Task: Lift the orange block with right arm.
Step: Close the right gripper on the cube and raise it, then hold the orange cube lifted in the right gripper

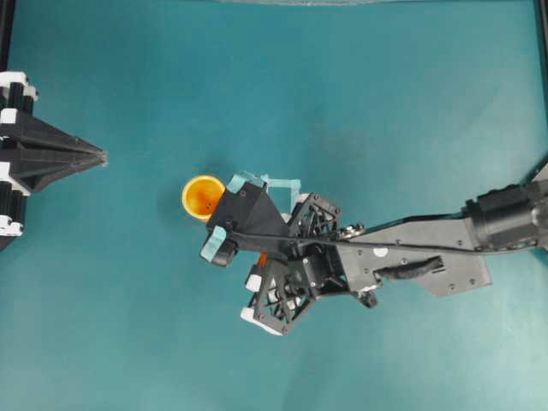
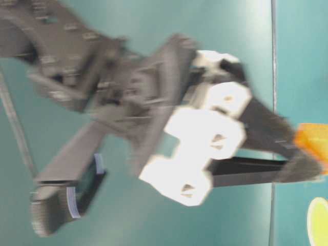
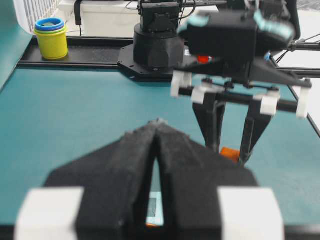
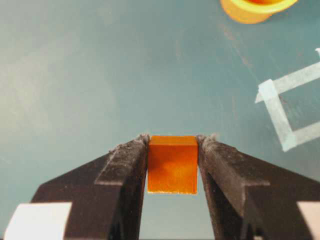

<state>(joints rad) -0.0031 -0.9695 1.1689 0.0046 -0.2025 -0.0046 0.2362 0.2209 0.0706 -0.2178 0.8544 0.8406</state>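
The orange block [image 4: 172, 165] sits clamped between the two black fingers of my right gripper [image 4: 172, 142], which is shut on it. From the left wrist view the block [image 3: 230, 153] shows low between the right gripper's fingertips [image 3: 230, 156], close to the teal table; I cannot tell whether it touches. From overhead the right arm [image 1: 411, 253] reaches in from the right and hides all but an orange sliver [image 1: 262, 259]. My left gripper [image 1: 103, 157] rests at the left edge, shut to a point, holding nothing.
A round yellow-orange cup [image 1: 204, 197] stands just left of the right wrist, also seen as the cup [image 4: 255, 7] ahead of the jaws. A pale tape outline [image 1: 274, 181] lies beside it. A yellow container with a blue rim [image 3: 51, 37] stands beyond the table's far edge.
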